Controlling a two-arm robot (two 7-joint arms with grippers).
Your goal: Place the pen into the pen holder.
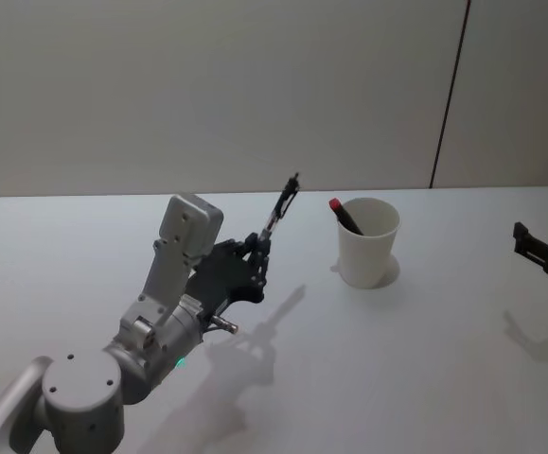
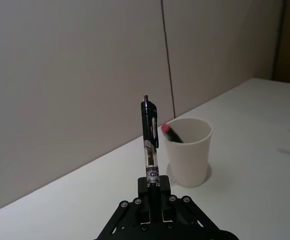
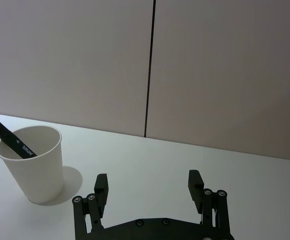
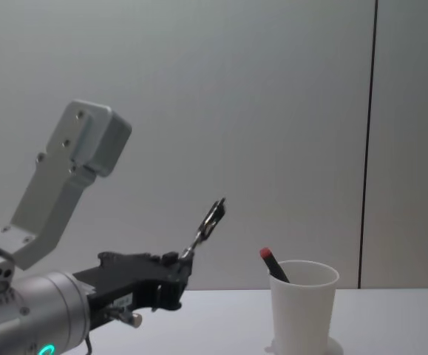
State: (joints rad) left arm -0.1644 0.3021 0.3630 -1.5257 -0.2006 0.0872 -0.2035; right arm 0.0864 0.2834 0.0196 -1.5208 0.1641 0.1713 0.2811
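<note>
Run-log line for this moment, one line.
left gripper: shut on clip pen, raised left of pen holder | red-tipped pen: in pen holder | right gripper: open, parked right

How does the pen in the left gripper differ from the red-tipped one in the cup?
The held pen has a clear barrel and black clip; the red-tipped pen is solid black. The held pen is clamped in the left gripper; the red-tipped pen leans inside the white cup. Both are slim.

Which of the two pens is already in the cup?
The black pen with the red tip leans inside the white cup; the clear-barrelled pen is in the left end effector.
</note>
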